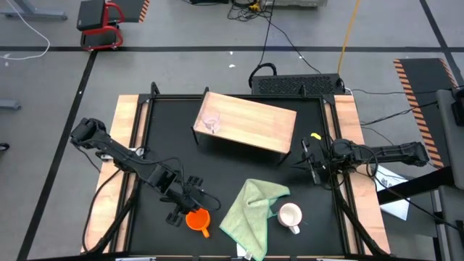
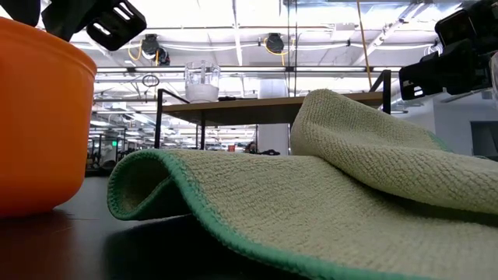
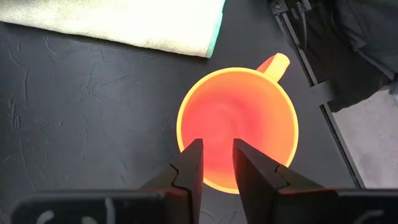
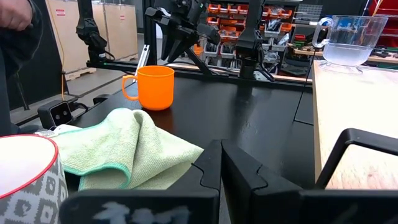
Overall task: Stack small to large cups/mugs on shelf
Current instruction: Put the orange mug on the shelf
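Left gripper (image 3: 216,163): I have it poised right over the orange mug (image 1: 197,219), fingers parted only a little and holding nothing; from the wrist view they hang above the near rim.
Right gripper (image 4: 221,163): parked at the table's right edge, fingers pressed together, empty.
Orange mug: upright on the black table (image 1: 167,156), near the front, just left of the green cloth (image 1: 251,209), handle pointing away from the arm.
Glass cup (image 1: 211,122): already standing on the shelf (image 1: 254,123), at its left end.
White mug (image 1: 290,216): upright at the cloth's right edge, well apart from the orange one.
Handling, orange mug: looks like light, stiff plastic with a smooth, likely slippery wall; I judge it will tip easily if nudged off-centre.
Where I'd take hold: one finger inside, one outside the rim, on the side opposite the handle, pinching the wall.
Handling, glass cup: fragile and clear; any mug set near it needs a gentle touch.
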